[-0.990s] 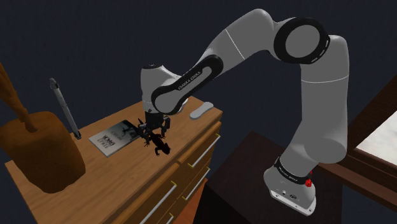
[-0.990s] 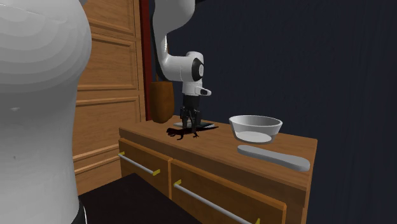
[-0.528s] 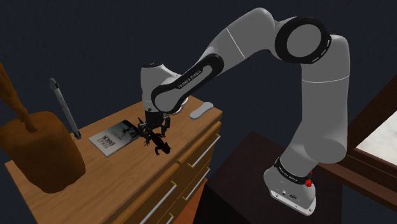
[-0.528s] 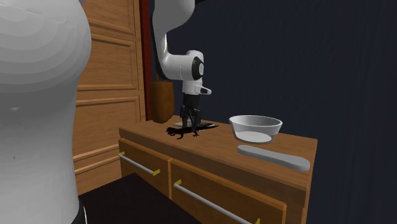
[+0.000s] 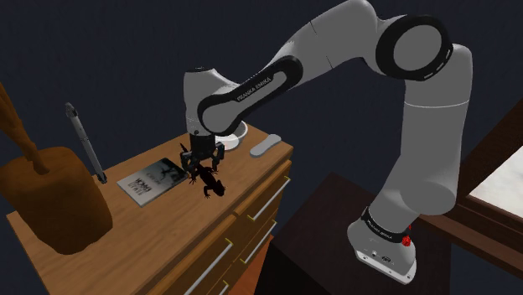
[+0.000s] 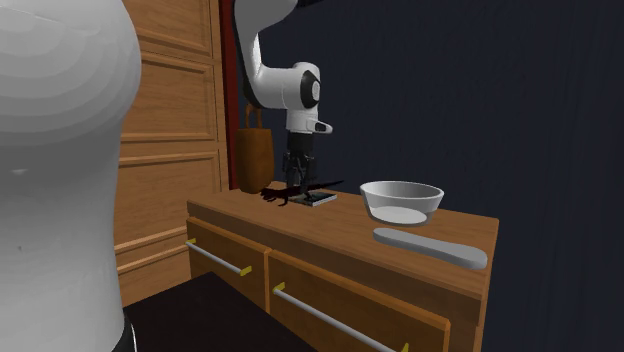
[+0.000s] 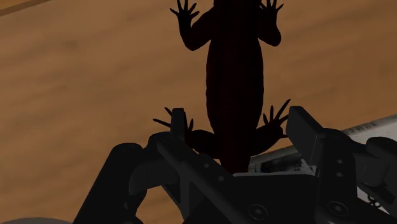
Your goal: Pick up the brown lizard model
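The lizard model (image 5: pixel 208 182) is very dark brown, almost black, with splayed toes. It hangs a little above the wooden dresser top (image 5: pixel 159 239), its head toward the dresser's front edge. My black gripper (image 5: pixel 204 163) points straight down and is shut on the lizard's rear body. In the second exterior view the lizard (image 6: pixel 283 194) floats just over the wood beneath the gripper (image 6: pixel 299 186). In the wrist view the lizard (image 7: pixel 234 70) stretches away from the gripper (image 7: pixel 238 137), and the fingertips (image 7: pixel 178 122) clasp it at the hind legs.
A thin book (image 5: pixel 151 180) lies flat just behind the lizard. A pale bowl (image 6: pixel 401 201) and a flat grey bar (image 6: pixel 430 248) sit toward the second exterior view's right. A big brown rounded object (image 5: pixel 54 197) and a grey rod (image 5: pixel 85 142) stand at the shoulder view's left.
The gripper has risen, and the lizard has come up off the dresser top with it. The arm's elbow is higher than before.
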`<act>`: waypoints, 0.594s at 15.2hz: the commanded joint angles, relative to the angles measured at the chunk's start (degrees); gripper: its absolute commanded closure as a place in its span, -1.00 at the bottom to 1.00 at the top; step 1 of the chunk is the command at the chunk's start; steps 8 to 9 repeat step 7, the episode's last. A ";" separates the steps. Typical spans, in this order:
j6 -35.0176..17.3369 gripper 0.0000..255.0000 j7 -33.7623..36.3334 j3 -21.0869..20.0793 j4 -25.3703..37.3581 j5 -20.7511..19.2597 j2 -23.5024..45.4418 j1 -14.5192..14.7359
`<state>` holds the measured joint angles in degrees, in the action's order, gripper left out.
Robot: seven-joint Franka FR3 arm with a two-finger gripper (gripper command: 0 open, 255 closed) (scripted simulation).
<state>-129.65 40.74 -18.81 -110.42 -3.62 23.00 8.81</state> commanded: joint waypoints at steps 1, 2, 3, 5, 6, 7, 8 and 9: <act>1.13 1.00 -0.15 -0.17 0.25 0.33 -0.90 -0.16; 1.75 1.00 -0.23 -0.26 0.43 0.50 -1.37 -0.23; 2.38 1.00 -0.30 -0.34 0.62 0.67 -1.82 -0.30; 3.65 1.00 -0.44 -0.50 1.05 1.00 -2.70 -0.42; 3.74 1.00 -0.45 -0.51 1.07 1.03 -2.77 -0.43; 3.74 1.00 -0.45 -0.51 1.08 1.02 -2.77 -0.43; 3.74 1.00 -0.45 -0.51 1.08 1.02 -2.77 -0.43; 3.74 1.00 -0.45 -0.51 1.08 1.02 -2.77 -0.43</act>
